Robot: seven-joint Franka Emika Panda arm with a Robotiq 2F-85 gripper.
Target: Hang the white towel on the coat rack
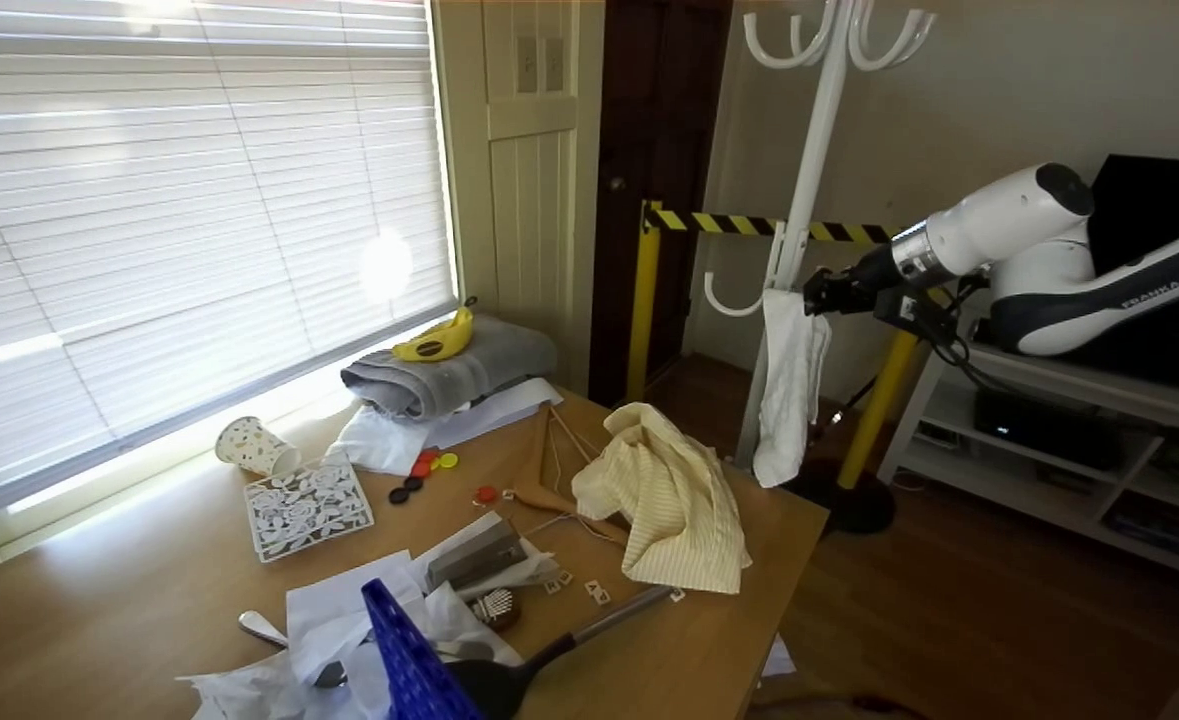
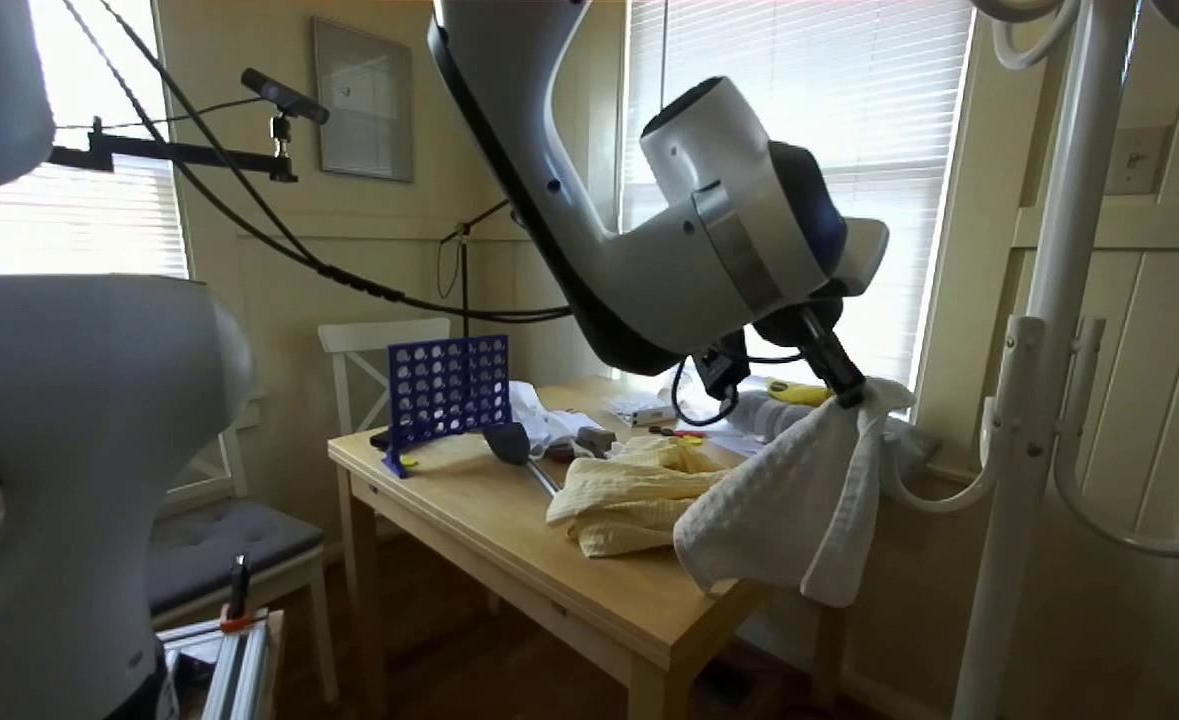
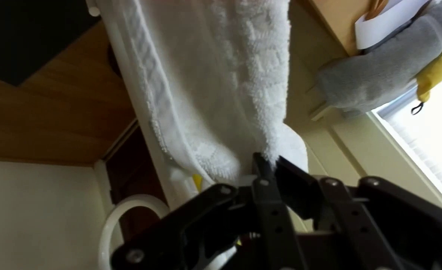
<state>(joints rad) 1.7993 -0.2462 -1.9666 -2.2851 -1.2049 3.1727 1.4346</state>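
pinching the white towel [image 2: 779,500] near its top with the gripper [image 3: 268,161], closed firmly on the fabric. dangling it beside the coat rack [image 1: 815,160], close to a low hook [image 2: 949,503] — cannot tell whether touching. sharing the scene with a crumpled yellow cloth [image 1: 664,500] on the surface [image 1: 119,620].

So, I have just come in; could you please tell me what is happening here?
A robot arm is holding a white towel, gripped near its top by the fingers, and the towel hangs down close to the coat rack. In an exterior view it overlaps a lower hook; whether it already rests on that hook, I cannot tell. The fingers have not let go yet. A yellow cloth lies on the table.
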